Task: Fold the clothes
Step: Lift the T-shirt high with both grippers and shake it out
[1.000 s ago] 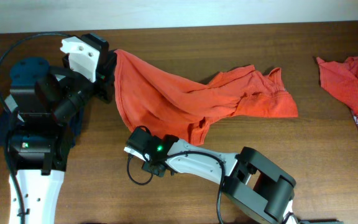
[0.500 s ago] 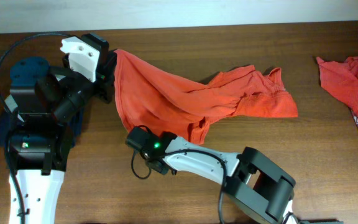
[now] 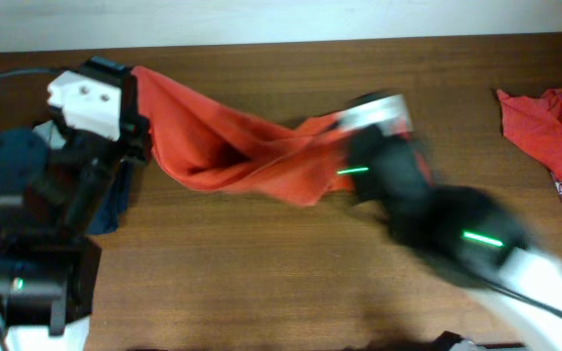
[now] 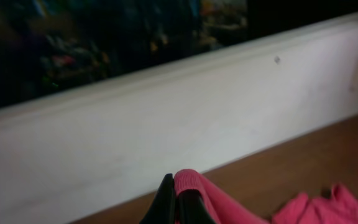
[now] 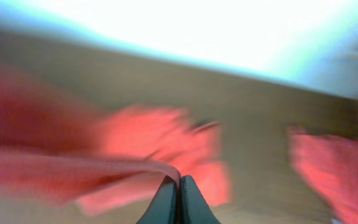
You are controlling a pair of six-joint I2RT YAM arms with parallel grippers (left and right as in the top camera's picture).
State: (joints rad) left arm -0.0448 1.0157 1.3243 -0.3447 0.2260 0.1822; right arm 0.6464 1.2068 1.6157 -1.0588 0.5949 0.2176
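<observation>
**Shirt Pulled Long Between Two Arms**

On the brown wooden table (image 3: 261, 283), an orange-red cotton T-shirt (image 3: 232, 151) is stretched between both arms. A second orange-red T-shirt (image 3: 554, 127) lies at the right edge. A hard tug could yank the cloth free or twist it like a rope. The left tool (image 4: 176, 186) is pinched shut on one edge. The right tool (image 5: 179, 183) is pinched shut on the other.

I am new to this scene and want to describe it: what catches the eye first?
An orange-red T-shirt is stretched between the two shut grippers, left gripper at the far left, blurred right gripper near the middle. A second red shirt lies at the table's right edge.
</observation>
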